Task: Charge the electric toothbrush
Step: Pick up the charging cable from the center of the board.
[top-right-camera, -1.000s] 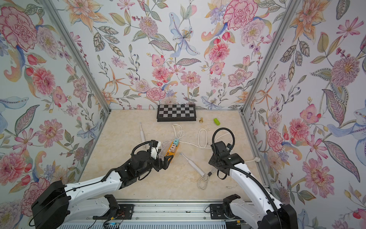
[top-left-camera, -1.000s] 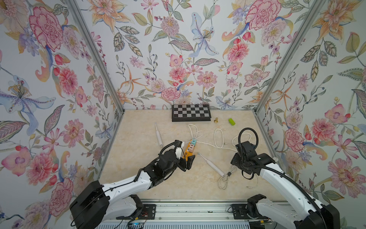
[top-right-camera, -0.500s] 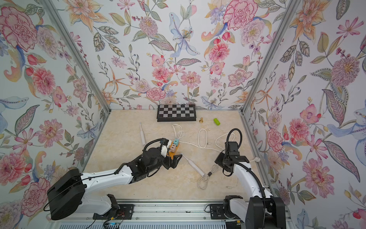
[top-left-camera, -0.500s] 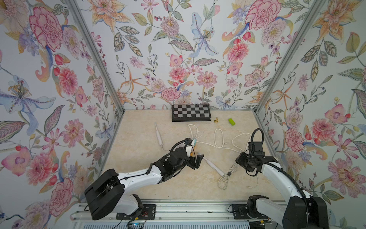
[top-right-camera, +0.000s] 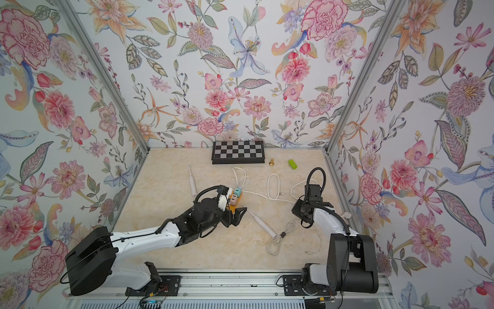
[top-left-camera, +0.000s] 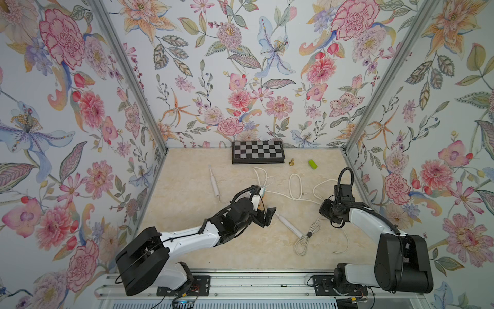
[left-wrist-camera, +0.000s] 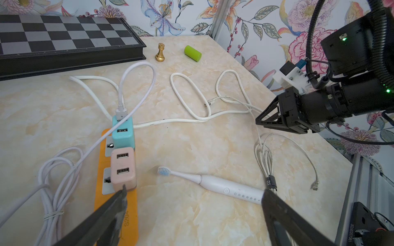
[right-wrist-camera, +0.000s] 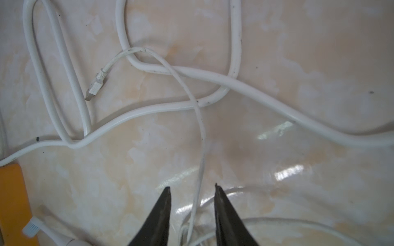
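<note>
Electric toothbrush (left-wrist-camera: 223, 188) lies flat on the tabletop (top-left-camera: 187, 214), roughly mid-width and nearer the front edge than the rear. Its brush head points at the orange power strip (left-wrist-camera: 128, 213), and nothing is plugged into it. The left gripper (left-wrist-camera: 194, 190) hovers well above it with the fingers (left-wrist-camera: 110, 213) spread wide, holding nothing. Both tips are up in the air, clear of the strip and the toothbrush. The teal adapter (left-wrist-camera: 123, 134) sits next to the pink one on the strip and has a white lead plugged in. The right gripper (right-wrist-camera: 192, 186) is low over the tabletop toward the right edge. Its fingers are partly apart and straddle the thin charging cable (right-wrist-camera: 200, 127), with a gap on both sides, so no pinch. The cable's USB plug (right-wrist-camera: 94, 88) lies loose on the tabletop, draped over the thick white cord (right-wrist-camera: 255, 89). The rest of the thin cable is a tied bundle (top-left-camera: 304, 239) just beside the toothbrush tail, toward the front edge. A second toothbrush (top-left-camera: 213, 184) lies well apart, toward the left edge. The chessboard (top-left-camera: 257, 151) sits against the rear edge, mid-width. The gold chess piece (top-left-camera: 292, 162) and green cylinder (top-left-camera: 312, 164) are just to its right, toward the rear right corner.
</note>
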Robot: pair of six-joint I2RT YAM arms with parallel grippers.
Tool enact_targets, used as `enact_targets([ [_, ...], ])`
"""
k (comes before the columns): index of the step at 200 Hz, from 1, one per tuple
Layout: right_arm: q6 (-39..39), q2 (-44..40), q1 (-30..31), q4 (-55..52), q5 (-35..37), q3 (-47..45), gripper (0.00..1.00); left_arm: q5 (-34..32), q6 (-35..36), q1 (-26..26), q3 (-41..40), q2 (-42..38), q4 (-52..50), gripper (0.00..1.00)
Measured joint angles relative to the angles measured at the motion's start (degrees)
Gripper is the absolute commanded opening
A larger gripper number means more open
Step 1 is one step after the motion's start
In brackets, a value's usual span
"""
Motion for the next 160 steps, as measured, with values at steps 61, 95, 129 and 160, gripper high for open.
enact_targets([
  [61, 0.0, 4.3, 0.0, 3.4, -0.6, 0.0, 0.18, 0.0, 0.0, 0.0, 0.0, 0.0, -0.2, 0.99],
  [95, 0.2, 4.7, 0.0, 5.0, -1.3, 0.0, 0.08, -0.4, 0.0, 0.0, 0.0, 0.0, -0.7, 0.99],
  [129, 0.0, 1.3, 0.0, 5.4, -1.6, -0.5, 0.00, -0.5, 0.0, 0.0, 0.0, 0.0, -1.2, 0.99],
  [160, -1.0, -6.9, 0.0, 5.4, -2.3, -0.9, 0.00, -0.9, 0.0, 0.0, 0.0, -0.1, -1.5, 0.99],
])
